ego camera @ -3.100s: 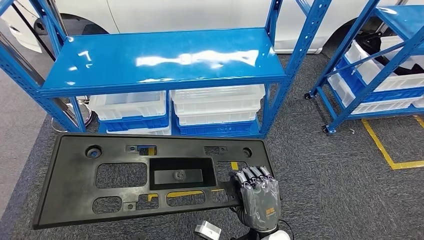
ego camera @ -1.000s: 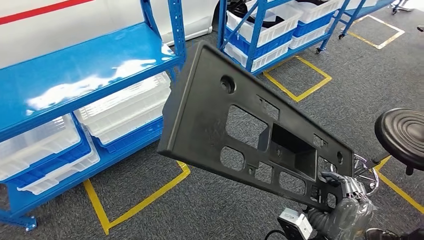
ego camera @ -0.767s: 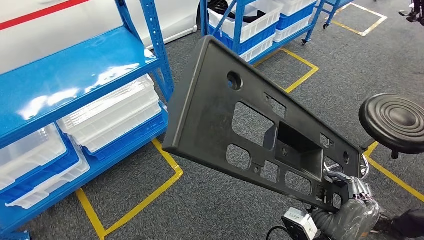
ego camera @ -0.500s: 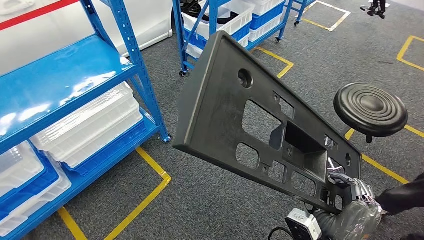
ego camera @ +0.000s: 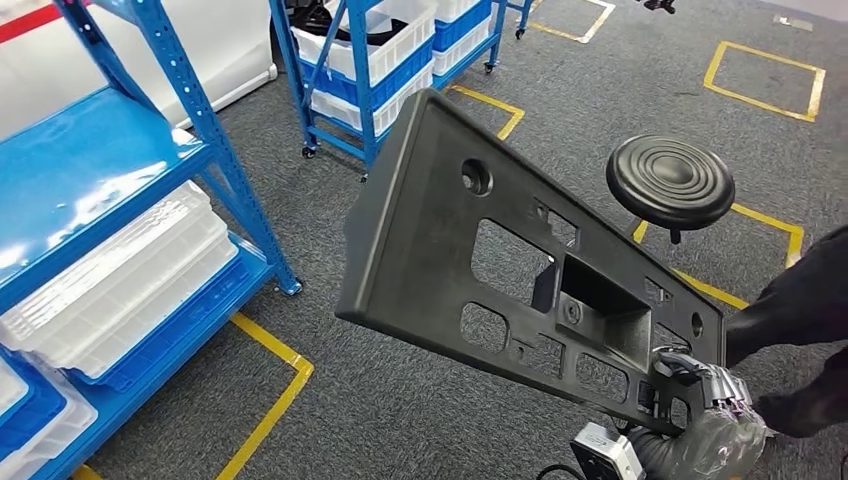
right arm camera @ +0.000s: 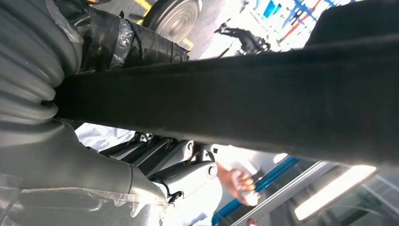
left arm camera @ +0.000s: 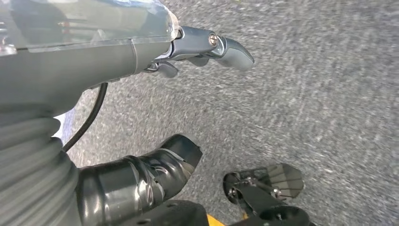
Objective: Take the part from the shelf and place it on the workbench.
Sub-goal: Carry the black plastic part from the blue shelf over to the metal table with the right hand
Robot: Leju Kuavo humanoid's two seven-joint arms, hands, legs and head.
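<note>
The part (ego camera: 440,230) is a long black plastic panel with several cut-outs and a deep rectangular recess. It hangs tilted in the air in the head view, its far end raised toward the racks. My right hand (ego camera: 706,420) grips its near lower corner, fingers (ego camera: 700,372) hooked over the rim. In the right wrist view the part's dark edge (right arm camera: 244,103) runs across the picture, with my right hand (right arm camera: 94,179) clamped under it. My left hand (left arm camera: 141,52) hangs over the grey carpet and holds nothing, thumb (left arm camera: 160,169) apart from the fingers.
A blue shelf (ego camera: 90,170) with stacked white bins (ego camera: 120,290) stands at the left. A second blue rack (ego camera: 370,70) with bins is behind the part. A black round stool (ego camera: 670,180) is at the right, near a person's dark clothing (ego camera: 800,300). Yellow floor lines (ego camera: 270,400) mark the carpet.
The camera has turned: the blue shelf has slid to the left and the stool has come further into view. The part stays gripped in my right hand, still tilted.
</note>
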